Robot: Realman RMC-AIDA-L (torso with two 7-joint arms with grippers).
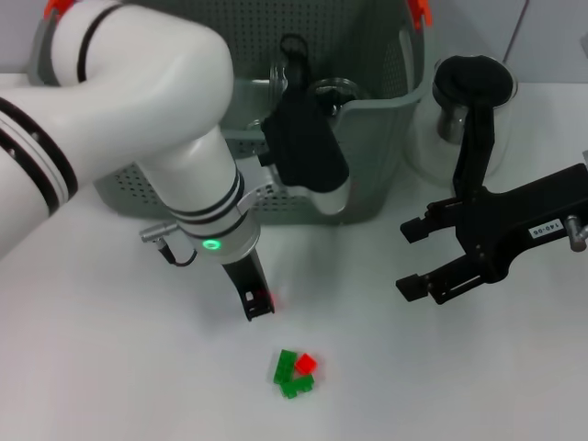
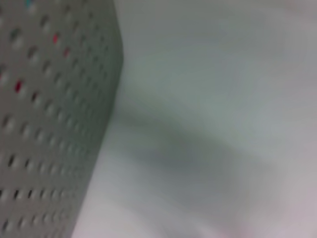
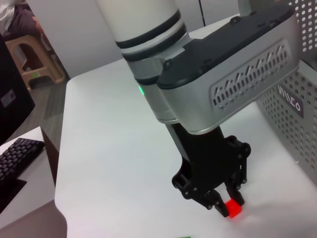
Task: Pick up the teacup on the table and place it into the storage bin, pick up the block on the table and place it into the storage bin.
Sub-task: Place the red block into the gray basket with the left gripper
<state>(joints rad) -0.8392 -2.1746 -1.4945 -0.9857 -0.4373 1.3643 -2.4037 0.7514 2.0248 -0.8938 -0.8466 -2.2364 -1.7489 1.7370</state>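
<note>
Looking down from the head view, a white worktop carries the grey perforated storage bin at the back and a glass jug with a black lid just beside it on the right. The left tool points down at the worktop in front of the bin, its jaws narrowed onto a small red block; a loose cluster of green and red bricks lies nearer the robot. The right tool hovers over the worktop to the right, jaws wide and holding nothing. From the left wrist view, only the bin's perforated wall and blurred worktop show. From the right wrist view, the left tool pinches the red block at its fingertips, just above the worktop; the cube has no clear long axis. A keyboard and a stool sit beyond the worktop's edge.
</note>
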